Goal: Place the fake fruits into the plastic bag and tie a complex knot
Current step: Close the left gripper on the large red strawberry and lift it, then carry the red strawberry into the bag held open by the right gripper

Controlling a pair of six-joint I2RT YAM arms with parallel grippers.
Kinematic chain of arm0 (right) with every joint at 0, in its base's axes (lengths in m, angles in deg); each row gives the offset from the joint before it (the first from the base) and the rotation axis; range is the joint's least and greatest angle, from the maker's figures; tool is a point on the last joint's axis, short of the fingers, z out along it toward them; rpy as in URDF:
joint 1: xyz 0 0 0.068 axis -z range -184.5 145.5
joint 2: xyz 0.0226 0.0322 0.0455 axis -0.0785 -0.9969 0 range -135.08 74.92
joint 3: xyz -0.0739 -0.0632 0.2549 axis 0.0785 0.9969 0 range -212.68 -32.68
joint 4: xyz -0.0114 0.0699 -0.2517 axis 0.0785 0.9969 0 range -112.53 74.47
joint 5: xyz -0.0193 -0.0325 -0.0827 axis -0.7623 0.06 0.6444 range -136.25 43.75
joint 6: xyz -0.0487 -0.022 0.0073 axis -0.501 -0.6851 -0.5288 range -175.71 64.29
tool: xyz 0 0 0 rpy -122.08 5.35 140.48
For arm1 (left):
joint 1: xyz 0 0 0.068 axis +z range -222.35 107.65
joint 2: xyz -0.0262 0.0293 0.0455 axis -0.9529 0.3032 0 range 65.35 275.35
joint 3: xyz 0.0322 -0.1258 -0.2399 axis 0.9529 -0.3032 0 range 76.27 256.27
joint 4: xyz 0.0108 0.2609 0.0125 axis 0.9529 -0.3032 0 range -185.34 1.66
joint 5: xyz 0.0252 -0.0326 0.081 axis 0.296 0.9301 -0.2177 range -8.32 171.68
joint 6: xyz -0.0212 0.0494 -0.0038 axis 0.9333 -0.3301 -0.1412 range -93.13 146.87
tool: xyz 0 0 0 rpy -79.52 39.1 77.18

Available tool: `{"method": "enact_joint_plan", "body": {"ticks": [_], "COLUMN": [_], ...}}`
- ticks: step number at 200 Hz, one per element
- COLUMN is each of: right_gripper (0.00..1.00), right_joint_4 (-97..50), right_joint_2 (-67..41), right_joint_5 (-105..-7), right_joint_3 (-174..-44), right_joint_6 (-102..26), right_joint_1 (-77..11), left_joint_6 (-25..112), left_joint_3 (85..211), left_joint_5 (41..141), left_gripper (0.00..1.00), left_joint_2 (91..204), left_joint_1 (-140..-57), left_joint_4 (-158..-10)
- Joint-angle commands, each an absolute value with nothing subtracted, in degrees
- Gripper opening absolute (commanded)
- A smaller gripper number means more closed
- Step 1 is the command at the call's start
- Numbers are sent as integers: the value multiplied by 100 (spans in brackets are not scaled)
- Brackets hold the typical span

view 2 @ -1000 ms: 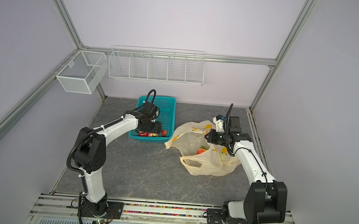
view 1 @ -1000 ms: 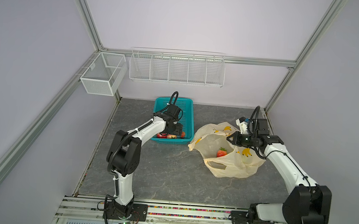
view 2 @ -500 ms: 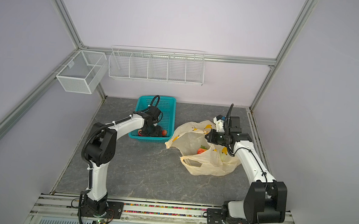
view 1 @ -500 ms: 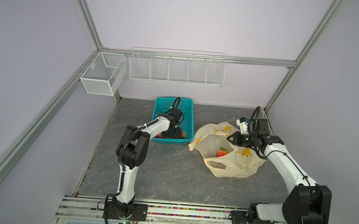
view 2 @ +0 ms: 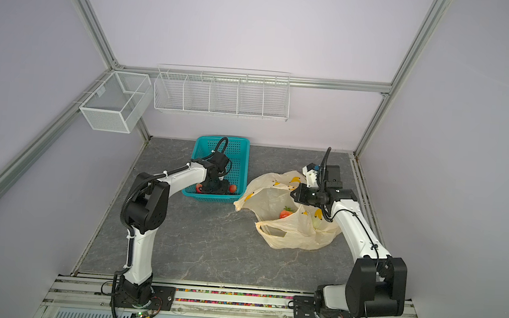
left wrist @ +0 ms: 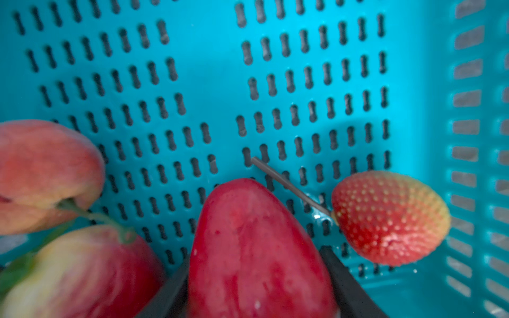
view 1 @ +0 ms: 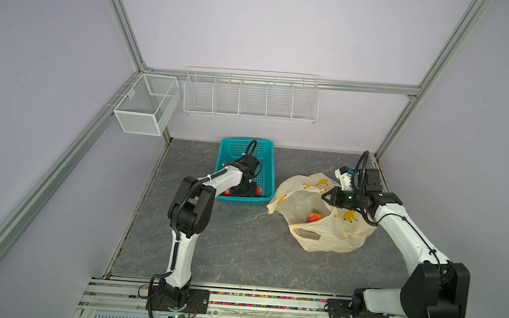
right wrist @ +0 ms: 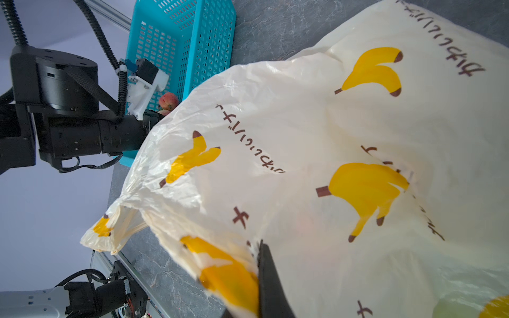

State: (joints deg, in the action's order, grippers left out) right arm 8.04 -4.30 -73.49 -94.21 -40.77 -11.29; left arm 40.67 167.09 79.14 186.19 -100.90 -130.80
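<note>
Four fake fruits (left wrist: 68, 261) show in the teal basket (left wrist: 220, 68), one between our left jaws, with the plastic bag (view 1: 328, 238) just beside the basket.

We have the left gripper (view 1: 245, 190) closing on both flanks of the red fruit (left wrist: 253, 234), low on the basket floor. Our right gripper (view 1: 327, 197) is pinched shut on the bag's rim, holding the mouth up, with a bagged strawberry (view 1: 314, 217) inside. We judge the glossy, tapering skin could slip from the jaws on lifting. The thin rim could also sag, so a fruit misses the mouth.
</note>
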Motion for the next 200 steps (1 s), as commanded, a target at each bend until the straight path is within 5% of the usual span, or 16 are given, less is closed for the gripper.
{"method": "enact_joint_plan", "body": {"ticks": [1, 59, 121, 149, 200], "right_gripper": [7, 7, 7, 7, 7], "right_joint_4": [785, 815, 779, 812, 910], "right_joint_2": [-387, -392, -486, -453, -318], "right_joint_5": [-7402, -7360, -7426, -7446, -7455], "right_joint_3": [-9332, -9350, -9360, -9364, -9359], "right_joint_6": [-4217, -4216, -4174, -4175, -4233], "right_joint_1": [-1102, -1098, -1101, -1108, -1101], "left_joint_6": [4115, 4225, 3985, 3499, 3119], "left_joint_3": [16777, 15703, 13856, 13640, 14540], "left_joint_5": [7920, 7455, 7758, 7957, 7536], "left_gripper": [56, 54, 53, 54, 51], "left_joint_2": [18250, 16278, 13505, 13606, 15281], "left_joint_1": [-10100, -10532, -12415, -13406, -13423], "left_joint_4": [-12993, -12565, -10673, -9843, -10261]}}
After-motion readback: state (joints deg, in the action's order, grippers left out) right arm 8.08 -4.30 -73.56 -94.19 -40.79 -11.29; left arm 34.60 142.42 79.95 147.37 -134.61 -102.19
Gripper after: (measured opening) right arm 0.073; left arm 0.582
